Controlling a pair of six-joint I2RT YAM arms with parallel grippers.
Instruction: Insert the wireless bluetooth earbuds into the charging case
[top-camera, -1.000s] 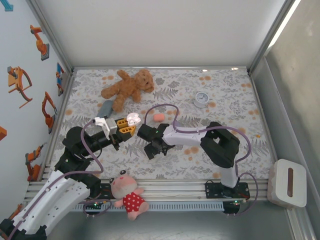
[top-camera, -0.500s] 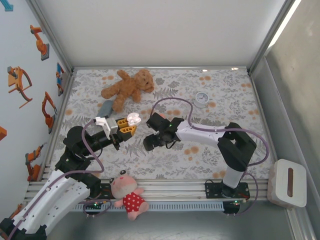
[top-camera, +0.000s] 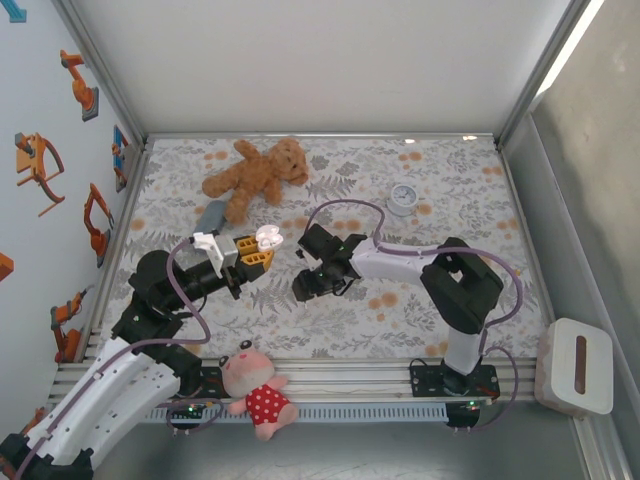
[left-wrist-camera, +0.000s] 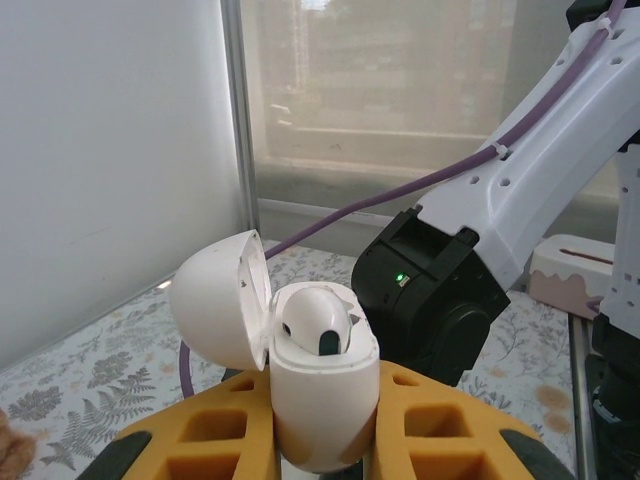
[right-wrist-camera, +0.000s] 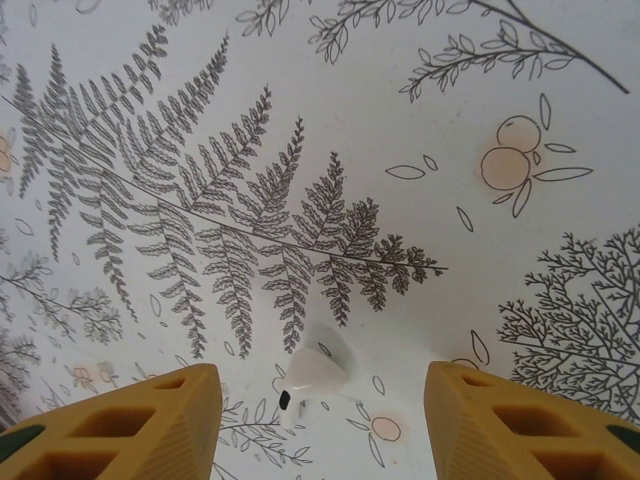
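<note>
R fingers (right-wrist-camera: 150, 425) shifted, spread astride earbud (right-wrist-camera: 312, 378), open cloth (right-wrist-camera: 400, 120) around

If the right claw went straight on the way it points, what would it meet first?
Probably the white earbud lying on the fern-print cloth, centred between the open fingers of the right claw; depth is unclear.
</note>
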